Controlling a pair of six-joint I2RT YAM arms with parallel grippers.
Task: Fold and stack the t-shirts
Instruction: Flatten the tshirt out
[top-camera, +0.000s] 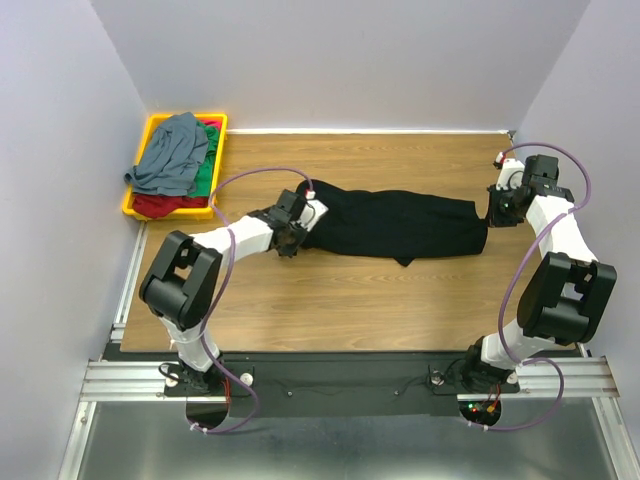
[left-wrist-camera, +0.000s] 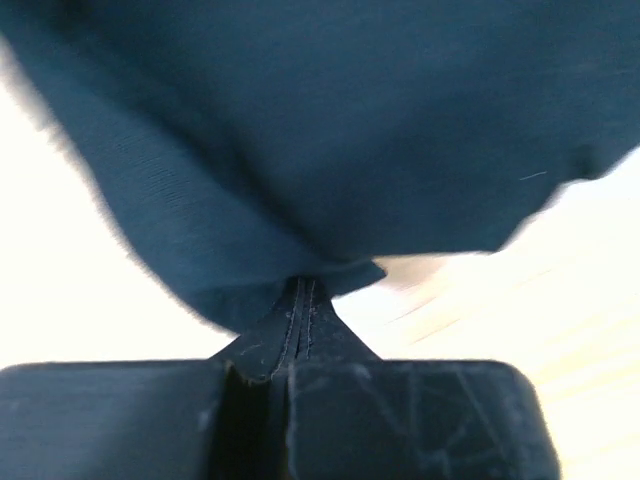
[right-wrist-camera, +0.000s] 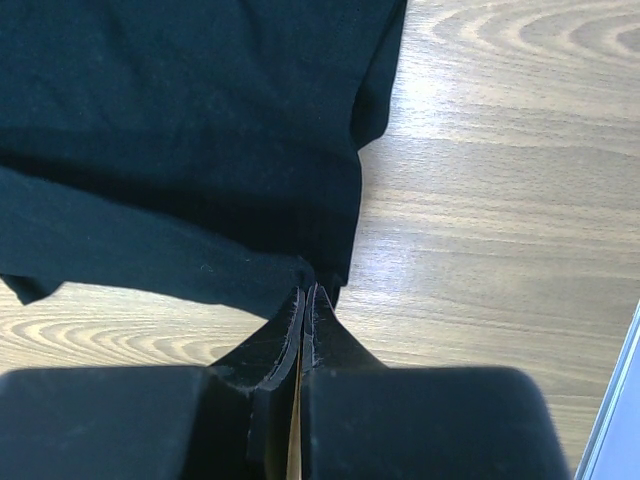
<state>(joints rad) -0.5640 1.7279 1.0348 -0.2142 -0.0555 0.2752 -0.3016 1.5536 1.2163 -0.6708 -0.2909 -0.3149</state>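
Top external view: the black shirt (top-camera: 395, 225) lies stretched in a long band across the middle of the wooden table (top-camera: 350, 310). The left gripper (top-camera: 296, 232) pinches its nine o'clock end and the right gripper (top-camera: 495, 210) its three o'clock end, both clamped on cloth. At ten o'clock a yellow tray (top-camera: 148, 130) holds the grey shirt (top-camera: 172, 155), heaped over the green shirt (top-camera: 207, 175) and the red shirt (top-camera: 160, 207).

Left wrist view: the left fingers (left-wrist-camera: 268, 345) meet on a fold of black fabric, slightly blurred.

Right wrist view: the right fingers (right-wrist-camera: 272, 345) press together on a hem corner. The rest lies flat toward twelve o'clock.
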